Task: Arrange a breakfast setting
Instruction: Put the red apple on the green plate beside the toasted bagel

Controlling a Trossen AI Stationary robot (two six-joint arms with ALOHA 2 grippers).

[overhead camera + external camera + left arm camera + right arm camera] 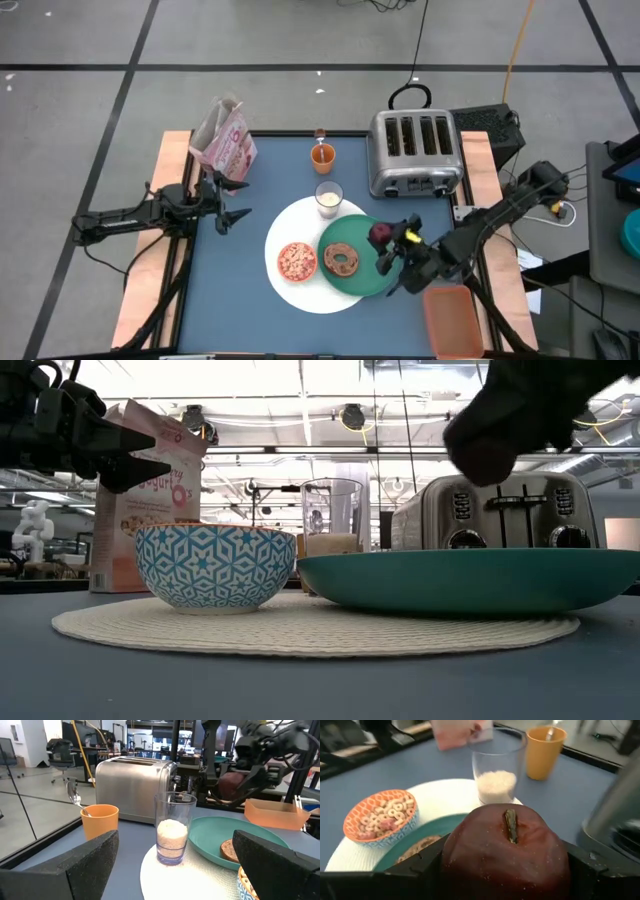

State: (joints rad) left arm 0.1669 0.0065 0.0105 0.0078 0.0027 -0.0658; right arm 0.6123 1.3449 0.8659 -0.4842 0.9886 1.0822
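Showing no legible lettering, pink cereal box (225, 140) near left gripper

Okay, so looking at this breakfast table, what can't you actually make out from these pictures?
- Low view: the apple and the right pincer's fingers are a dark blur at the top edge; whether the apple clears the green plate cannot be told.
- Low view: the bagel is hidden behind the plate's rim.
- Right wrist view: the apple fills the lower middle of the frame, covering most of the bagel.
- High view: the spoon in the orange cup is too small.
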